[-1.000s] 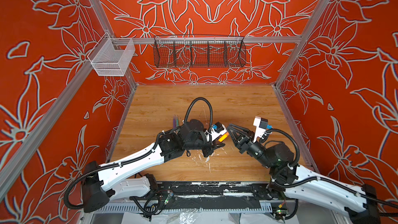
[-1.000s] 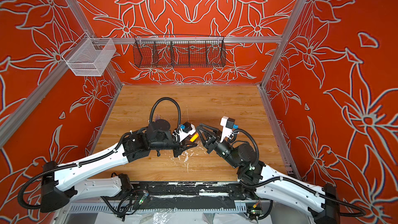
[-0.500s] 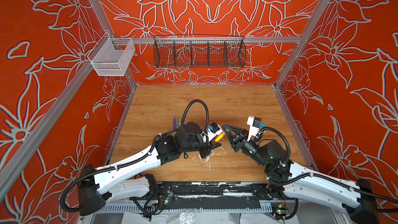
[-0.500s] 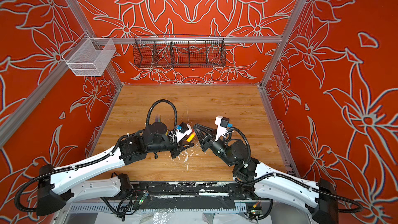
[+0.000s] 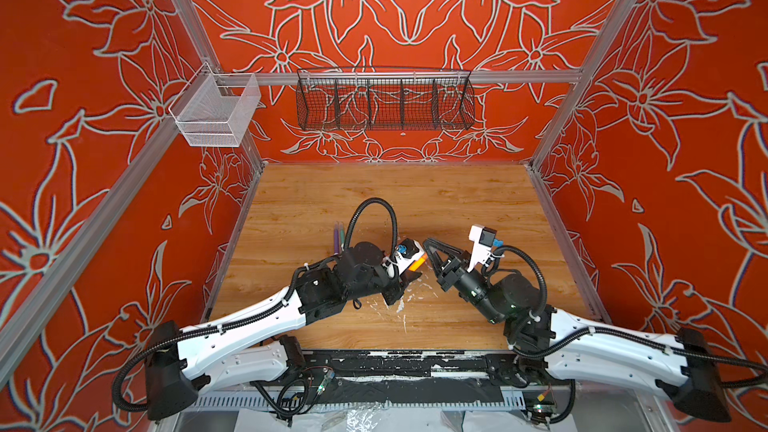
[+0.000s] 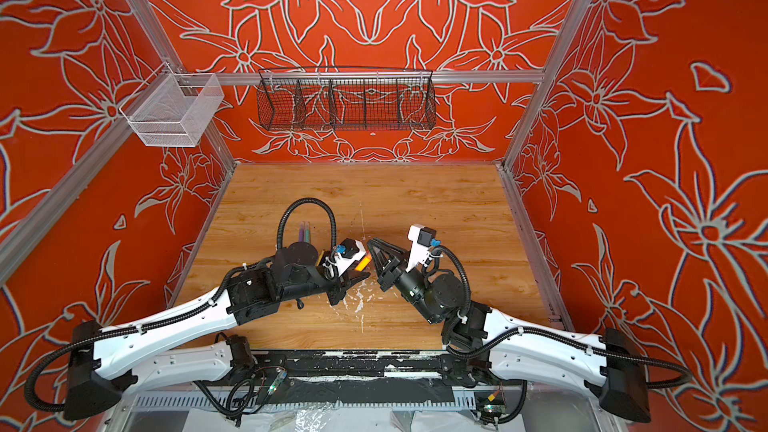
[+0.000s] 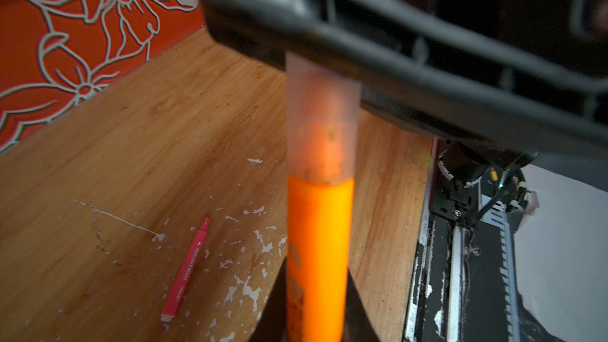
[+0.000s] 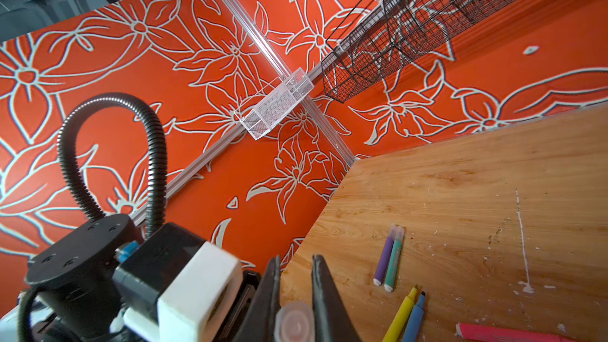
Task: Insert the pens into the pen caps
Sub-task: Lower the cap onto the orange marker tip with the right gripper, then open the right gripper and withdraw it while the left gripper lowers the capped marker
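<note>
Above the table [image 7: 131, 159], the left pincer [image 7: 314, 291] is clenched on the orange pen [image 7: 316, 241], whose tip sits inside the clear pen cap [image 7: 320, 120] grasped by the right pincer [image 8: 296, 264].

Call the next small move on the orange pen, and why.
Probably a short push of the right end effector along the pen's axis to seat the clear cap. It is clamped on the cap, which already covers the tip of the orange pen held in the left end effector; its rim meets the barrel, but full seating can't be confirmed.
</note>
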Robot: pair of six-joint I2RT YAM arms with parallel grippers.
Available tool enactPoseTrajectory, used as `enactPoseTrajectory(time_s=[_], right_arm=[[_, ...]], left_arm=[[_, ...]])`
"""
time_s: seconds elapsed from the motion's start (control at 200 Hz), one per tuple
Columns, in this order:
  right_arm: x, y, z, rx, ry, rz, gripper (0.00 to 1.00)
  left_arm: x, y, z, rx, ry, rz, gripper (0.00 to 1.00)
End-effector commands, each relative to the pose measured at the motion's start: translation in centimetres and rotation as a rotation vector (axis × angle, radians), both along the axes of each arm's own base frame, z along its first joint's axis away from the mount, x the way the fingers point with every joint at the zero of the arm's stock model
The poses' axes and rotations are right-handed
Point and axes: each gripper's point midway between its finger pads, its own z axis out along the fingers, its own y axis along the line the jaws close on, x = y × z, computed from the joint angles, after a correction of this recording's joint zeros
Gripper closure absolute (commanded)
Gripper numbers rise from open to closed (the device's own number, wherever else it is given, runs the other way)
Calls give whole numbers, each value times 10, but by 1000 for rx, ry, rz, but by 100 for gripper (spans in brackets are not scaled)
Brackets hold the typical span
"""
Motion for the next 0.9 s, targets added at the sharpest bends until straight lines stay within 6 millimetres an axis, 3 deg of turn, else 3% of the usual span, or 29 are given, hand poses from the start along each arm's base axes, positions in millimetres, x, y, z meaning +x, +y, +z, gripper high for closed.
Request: enactPoseTrajectory(time_s=[0.0, 0.285, 0.45, 0.555, 0.65, 0.766, 0.896], right_arm=[[-16, 22, -54, -171, 117, 89, 100], [-27, 41, -62, -231, 85, 117, 100], [-51, 57, -65, -219, -35, 236, 100], [-56, 56, -67, -232, -51, 254, 100], [-54, 53, -69, -240, -37, 232, 100], [-42, 48, -87, -287, 97, 130, 100], [-43, 66, -103, -282, 189, 125, 100]], left_arm=[[32, 2, 116, -292, -276, 132, 100], [36, 0, 117, -307, -179, 151, 100], [20, 3, 126, -442, 9, -62, 100], [14, 8, 128, -450, -16, -88, 100], [25, 12, 121, -417, -48, -27, 100], [45, 22, 114, -367, -141, 119, 100], [62, 23, 108, -316, -218, 241, 100]])
